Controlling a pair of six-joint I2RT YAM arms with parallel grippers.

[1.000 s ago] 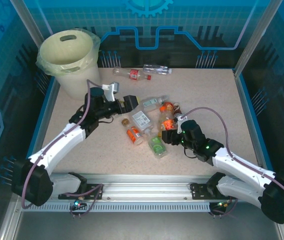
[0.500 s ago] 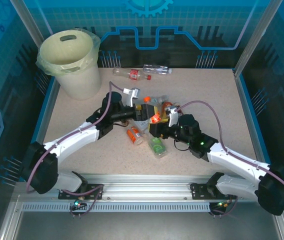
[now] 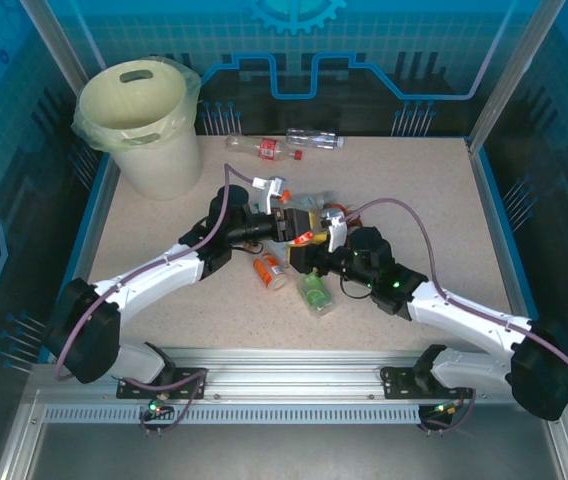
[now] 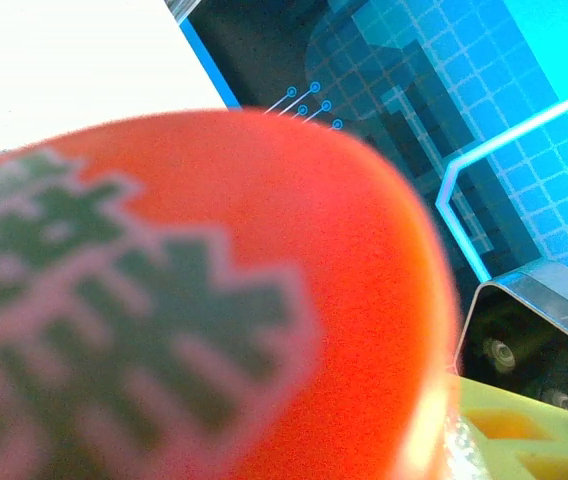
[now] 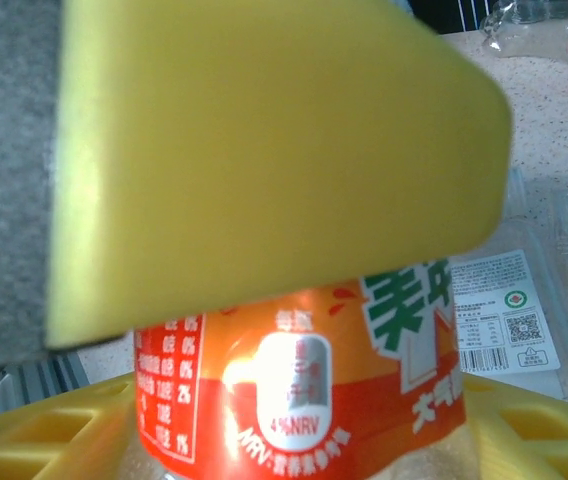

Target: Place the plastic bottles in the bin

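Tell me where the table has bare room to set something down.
Free: the wide patch between the bottle pile and the right rim of the table; the far right corner beside the two bottles at the back edge; a strip between the bin and the left arm. Crowded: the centre, where the left pincer and right pincer meet among bottles.

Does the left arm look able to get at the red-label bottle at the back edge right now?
Probably yes: the red-label bottle lies in the open with nothing between it and the arm, but the left gripper is busy at an orange bottle first.
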